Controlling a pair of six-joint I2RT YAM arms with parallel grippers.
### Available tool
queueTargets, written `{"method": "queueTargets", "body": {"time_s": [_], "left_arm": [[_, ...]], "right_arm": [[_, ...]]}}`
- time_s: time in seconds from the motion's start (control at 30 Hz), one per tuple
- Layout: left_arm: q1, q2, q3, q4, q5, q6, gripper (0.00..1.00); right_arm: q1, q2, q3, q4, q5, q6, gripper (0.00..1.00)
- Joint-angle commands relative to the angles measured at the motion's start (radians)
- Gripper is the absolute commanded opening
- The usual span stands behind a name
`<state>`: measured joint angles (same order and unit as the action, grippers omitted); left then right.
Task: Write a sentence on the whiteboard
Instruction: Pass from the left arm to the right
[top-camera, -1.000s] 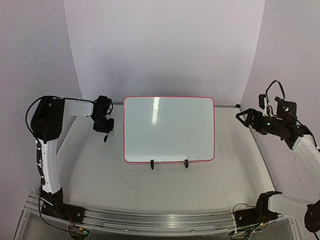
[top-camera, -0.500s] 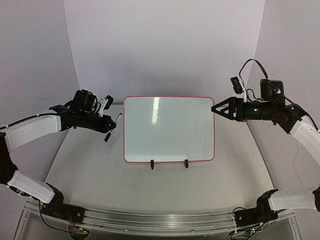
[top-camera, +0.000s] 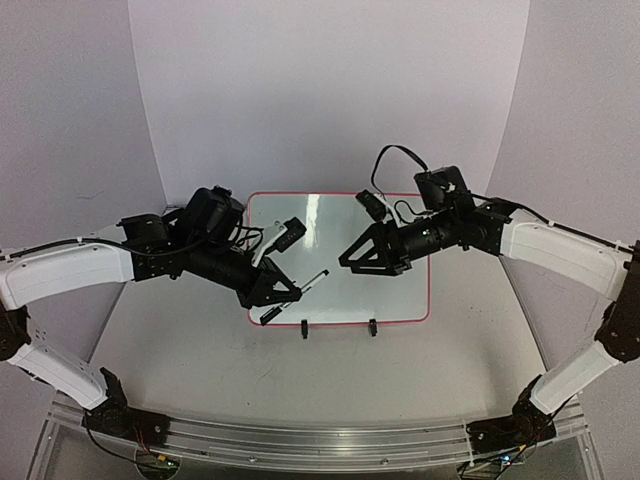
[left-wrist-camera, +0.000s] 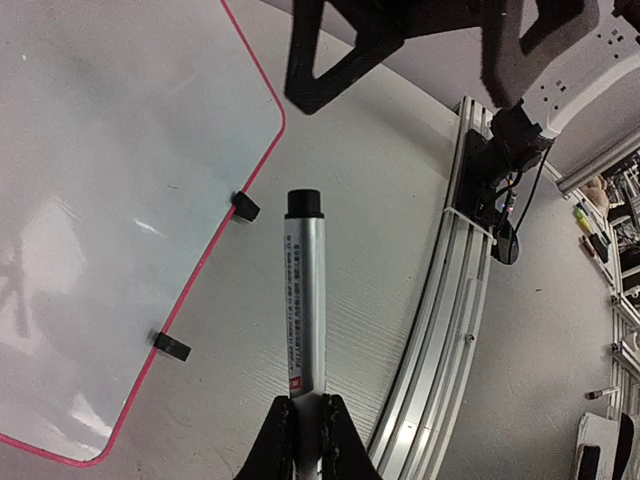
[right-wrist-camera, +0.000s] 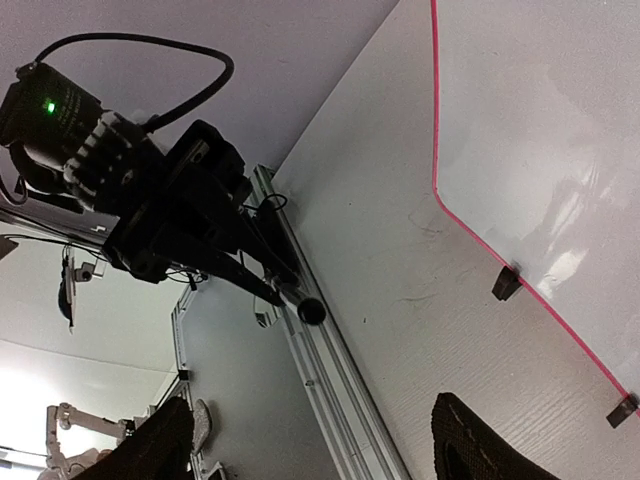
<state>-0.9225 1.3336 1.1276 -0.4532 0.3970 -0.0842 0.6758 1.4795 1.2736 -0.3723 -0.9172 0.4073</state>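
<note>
Whiteboard (top-camera: 385, 295) glossy white, thin red rounded frame

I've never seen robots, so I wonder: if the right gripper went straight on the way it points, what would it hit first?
Probably the black end of the marker that the left gripper holds toward the right gripper, though depth is unclear.

Tiny illegible print on marker (left-wrist-camera: 303, 300)

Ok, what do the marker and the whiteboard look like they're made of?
Marker pen: satin silver barrel with printed text, likely metal or metallic-painted plastic; matte black plastic end. Whiteboard: glossy white face, probably coated or laminated, since it mirrors glare streaks; thin red-pink frame, looks plastic.
</note>
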Motion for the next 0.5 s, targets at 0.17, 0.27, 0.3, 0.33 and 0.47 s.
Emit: {"method": "queueTargets", "body": {"time_s": [0.17, 0.27, 0.3, 0.33, 0.47], "left_arm": [[-0.085, 0.097, 0.139, -0.031, 0.096, 0.062, 0.00], [-0.084, 0.107, 0.150, -0.037, 0.103, 0.072, 0.00], [-0.085, 0.109, 0.152, -0.038, 0.106, 0.072, 0.00], [-0.085, 0.112, 0.155, -0.037, 0.109, 0.073, 0.00], [-0.085, 0.123, 0.162, -0.039, 0.118, 0.078, 0.00]], "right_arm": [[0.040, 0.069, 0.028, 0.099, -0.139, 0.060, 0.68], [0.057, 0.072, 0.017, 0.098, -0.155, 0.057, 0.64], [0.061, 0.074, 0.015, 0.099, -0.160, 0.056, 0.63], [0.066, 0.076, 0.013, 0.099, -0.166, 0.056, 0.61], [0.087, 0.089, 0.013, 0.099, -0.176, 0.053, 0.51]]}}
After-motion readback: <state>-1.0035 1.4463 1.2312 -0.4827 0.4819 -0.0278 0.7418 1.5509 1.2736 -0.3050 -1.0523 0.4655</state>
